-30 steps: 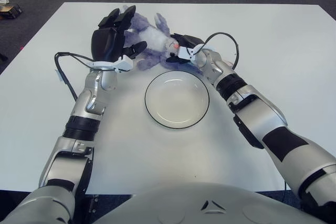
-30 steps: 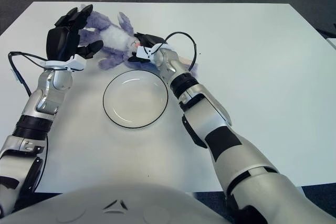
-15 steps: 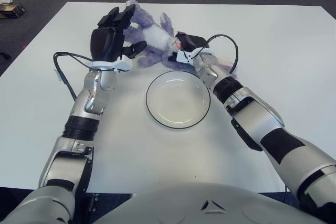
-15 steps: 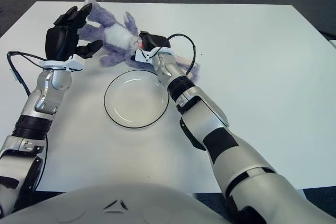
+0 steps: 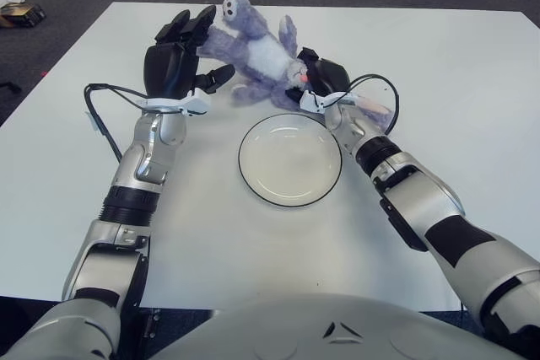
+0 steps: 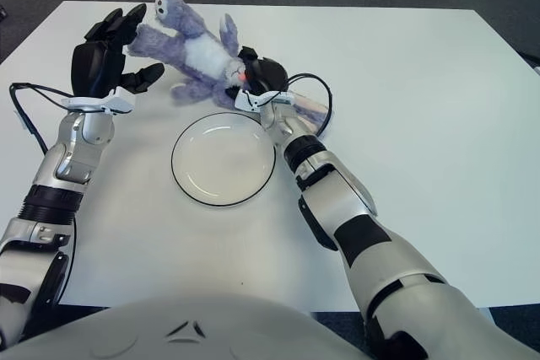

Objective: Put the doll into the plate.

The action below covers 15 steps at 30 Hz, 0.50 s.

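The doll (image 5: 253,50) is a purple plush bunny with a white belly, stretched along the far side of the table just beyond the plate. My right hand (image 5: 319,83) is shut on its head end, right above the plate's far rim. One pink-lined ear (image 5: 371,109) trails under that wrist. My left hand (image 5: 179,58) stands with fingers spread beside the doll's legs, its thumb (image 5: 218,76) held in the air above the table. One foot (image 6: 165,4) sticks up past those fingertips. The plate (image 5: 290,166) is off-white with a dark rim and holds nothing.
The white table (image 5: 439,65) stretches wide to the right and toward me. A black cable (image 5: 99,111) loops off my left forearm, and another (image 6: 319,100) arcs over my right wrist. A small box (image 5: 17,13) lies on the dark floor beyond the table's left corner.
My right hand has dragged the doll's head to the right, nearer the plate's far rim. The doll's body and legs followed and turned, one foot now showing past my left fingertips. The left hand barely moved.
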Motion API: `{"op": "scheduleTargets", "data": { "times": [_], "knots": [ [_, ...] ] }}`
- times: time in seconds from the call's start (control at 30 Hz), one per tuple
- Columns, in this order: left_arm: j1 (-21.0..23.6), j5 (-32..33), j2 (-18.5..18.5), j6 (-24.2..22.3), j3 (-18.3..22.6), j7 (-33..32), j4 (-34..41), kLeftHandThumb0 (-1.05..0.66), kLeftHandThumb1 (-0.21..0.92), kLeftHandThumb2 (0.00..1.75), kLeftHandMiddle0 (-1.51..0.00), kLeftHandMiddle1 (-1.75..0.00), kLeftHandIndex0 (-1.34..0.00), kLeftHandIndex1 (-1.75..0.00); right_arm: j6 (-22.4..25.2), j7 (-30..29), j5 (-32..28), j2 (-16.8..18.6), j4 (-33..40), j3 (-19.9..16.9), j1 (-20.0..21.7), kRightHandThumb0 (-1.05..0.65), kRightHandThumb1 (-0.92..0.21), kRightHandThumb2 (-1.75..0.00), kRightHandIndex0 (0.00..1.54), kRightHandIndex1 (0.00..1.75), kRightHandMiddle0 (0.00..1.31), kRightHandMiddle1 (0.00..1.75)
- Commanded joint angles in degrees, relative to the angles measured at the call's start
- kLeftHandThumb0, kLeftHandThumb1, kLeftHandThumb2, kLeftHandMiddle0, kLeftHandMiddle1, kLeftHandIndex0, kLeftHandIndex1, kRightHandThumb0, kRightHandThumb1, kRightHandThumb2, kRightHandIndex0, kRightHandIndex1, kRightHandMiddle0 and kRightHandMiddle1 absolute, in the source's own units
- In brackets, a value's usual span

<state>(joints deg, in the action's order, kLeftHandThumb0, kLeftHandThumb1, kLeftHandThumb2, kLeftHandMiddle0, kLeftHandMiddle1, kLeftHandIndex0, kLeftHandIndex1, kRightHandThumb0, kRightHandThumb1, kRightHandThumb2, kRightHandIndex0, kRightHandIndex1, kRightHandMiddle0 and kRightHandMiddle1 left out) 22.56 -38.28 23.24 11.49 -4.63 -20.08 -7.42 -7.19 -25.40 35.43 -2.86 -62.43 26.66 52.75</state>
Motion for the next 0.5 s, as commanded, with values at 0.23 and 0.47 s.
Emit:
{"op": "scheduleTargets", "data": {
  "times": [0.23,0.47],
  "knots": [
    [0.5,0.0,0.6,0.8,0.4,-0.8,-0.9,-1.04,0.92,0.65,-0.46,0.00,-0.42,0.00,-4.0,0.7,-1.3,-3.2,-3.0,-1.5,-2.3,0.00,-0.29,-1.32,0.68,1.62,0.42,1.75],
    [0.5,0.1,0.7,0.9,0.5,-1.0,-1.3,-1.04,0.92,0.65,-0.46,0.00,-0.42,0.00,-5.8,2.3,-1.8,-4.6,-2.9,-2.4,-1.2,0.00,-0.30,-1.30,0.67,1.62,0.41,1.75]
  ]
}}
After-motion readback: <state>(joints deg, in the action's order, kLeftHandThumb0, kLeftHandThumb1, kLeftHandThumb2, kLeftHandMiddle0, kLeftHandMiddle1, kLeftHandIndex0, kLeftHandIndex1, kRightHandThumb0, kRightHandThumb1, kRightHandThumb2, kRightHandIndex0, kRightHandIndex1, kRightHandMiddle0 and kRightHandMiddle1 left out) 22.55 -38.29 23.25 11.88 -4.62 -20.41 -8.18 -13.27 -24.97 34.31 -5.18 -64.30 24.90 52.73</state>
